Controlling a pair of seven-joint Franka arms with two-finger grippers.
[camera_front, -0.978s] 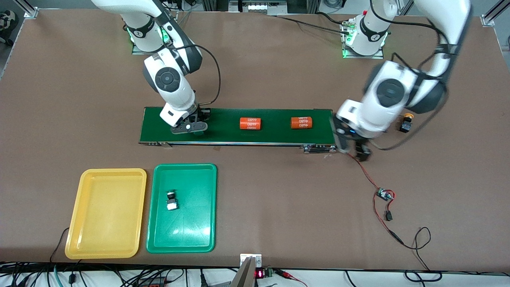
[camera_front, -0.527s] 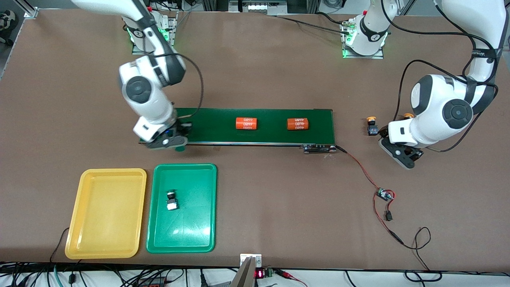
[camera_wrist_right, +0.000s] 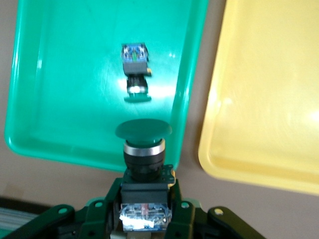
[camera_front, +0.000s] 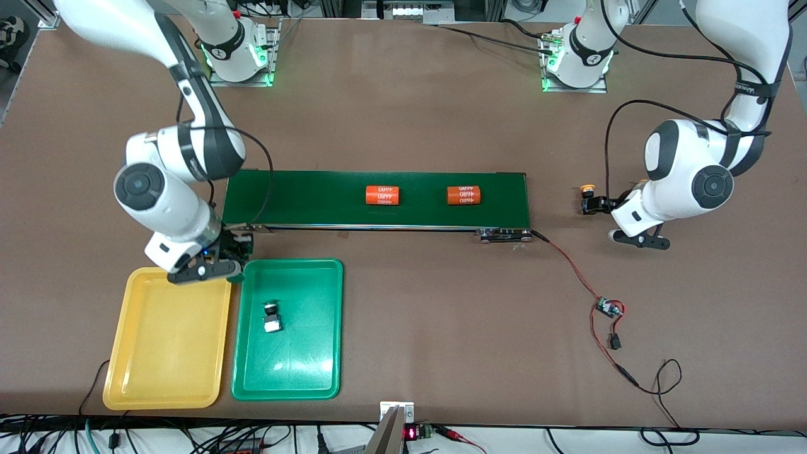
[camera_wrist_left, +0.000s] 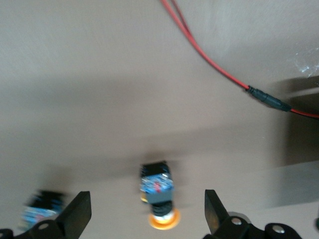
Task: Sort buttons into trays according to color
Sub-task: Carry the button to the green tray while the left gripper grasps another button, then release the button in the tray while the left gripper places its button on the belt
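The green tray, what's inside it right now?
One green button lies on its side in the green tray. Nothing else shows on the tray's floor; the right gripper covers only one corner's rim.

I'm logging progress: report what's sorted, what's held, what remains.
Done: one green-capped push-button lies in the green plastic tray. In hand: the right gripper, shut on a second green-capped button, is over the trays' adjoining edges. Left: the yellow tray holds nothing; the open left gripper is still above a yellow-capped button.
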